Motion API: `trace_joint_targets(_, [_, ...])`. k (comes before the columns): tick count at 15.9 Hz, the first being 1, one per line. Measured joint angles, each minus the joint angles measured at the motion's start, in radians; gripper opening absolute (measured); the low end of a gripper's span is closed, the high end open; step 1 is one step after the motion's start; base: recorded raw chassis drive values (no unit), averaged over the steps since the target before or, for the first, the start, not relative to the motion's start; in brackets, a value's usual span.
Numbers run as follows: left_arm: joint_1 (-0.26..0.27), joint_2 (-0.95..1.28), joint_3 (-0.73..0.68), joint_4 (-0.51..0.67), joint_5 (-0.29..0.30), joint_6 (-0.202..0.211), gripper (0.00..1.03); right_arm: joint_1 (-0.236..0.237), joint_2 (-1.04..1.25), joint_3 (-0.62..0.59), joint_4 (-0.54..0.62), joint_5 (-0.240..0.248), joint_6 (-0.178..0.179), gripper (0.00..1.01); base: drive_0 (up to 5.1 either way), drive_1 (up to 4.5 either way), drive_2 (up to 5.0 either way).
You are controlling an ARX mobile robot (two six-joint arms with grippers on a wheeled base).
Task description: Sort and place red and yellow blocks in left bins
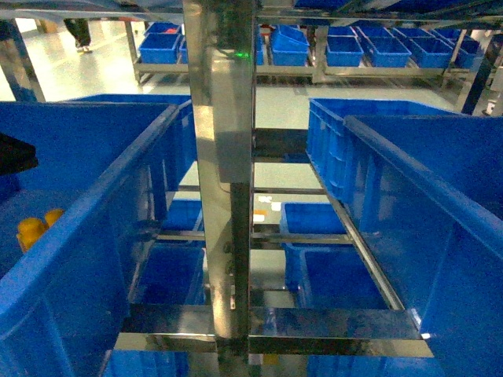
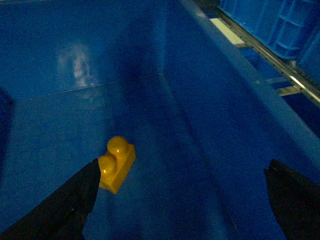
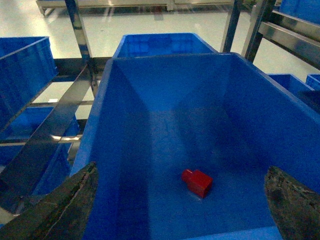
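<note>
A yellow block (image 2: 116, 162) with two round studs rests on the floor of a deep blue bin (image 2: 215, 125). In the head view the yellow block (image 1: 31, 230) shows inside the left bin (image 1: 118, 181). My left gripper (image 2: 182, 200) hangs open above that floor, its left finger (image 2: 75, 200) just beside the block and not holding it. A red block (image 3: 198, 182) lies on its side on the floor of another blue bin (image 3: 165, 85). Above it my right gripper (image 3: 182, 205) is open and empty. A fingertip of my left gripper shows at the left edge of the head view.
A steel upright post (image 1: 224, 157) stands between the left bin and the right bin (image 1: 409, 173). Steel shelf rails (image 3: 45, 135) run beside the bins. More blue bins sit on a lower level (image 1: 334, 275) and on a far rack (image 1: 354, 47).
</note>
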Motion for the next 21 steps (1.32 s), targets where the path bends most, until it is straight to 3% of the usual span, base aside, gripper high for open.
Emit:
trace_joint_targets(5, [0.057,-0.147,-0.05,-0.058,0.068,0.01,0.98,0.0,0.0,0.0,0.0,0.0,0.0,0.98,0.0,0.0,0.0])
trace_joint_targets(10, [0.132,-0.318,-0.058,-0.14,0.172,0.054,0.98,0.0,0.0,0.0,0.0,0.0,0.0,0.98,0.0,0.0,0.0])
trace_joint_targets(12, [0.132,-0.358,-0.081,-0.123,0.19,0.073,0.98,0.0,0.0,0.0,0.0,0.0,0.0,0.98,0.0,0.0,0.0])
trace_joint_targets(18, [0.024,-0.504,-0.129,-0.222,0.142,0.111,0.98,0.0,0.0,0.0,0.0,0.0,0.0,0.98,0.0,0.0,0.0])
trace_joint_targets(19, [0.018,-0.521,-0.14,-0.224,0.123,0.113,0.98,0.0,0.0,0.0,0.0,0.0,0.0,0.98,0.0,0.0,0.0])
trace_joint_targets(21, [0.061,-0.511,-0.168,-0.203,0.068,0.092,0.98,0.0,0.0,0.0,0.0,0.0,0.0,0.98,0.0,0.0,0.0])
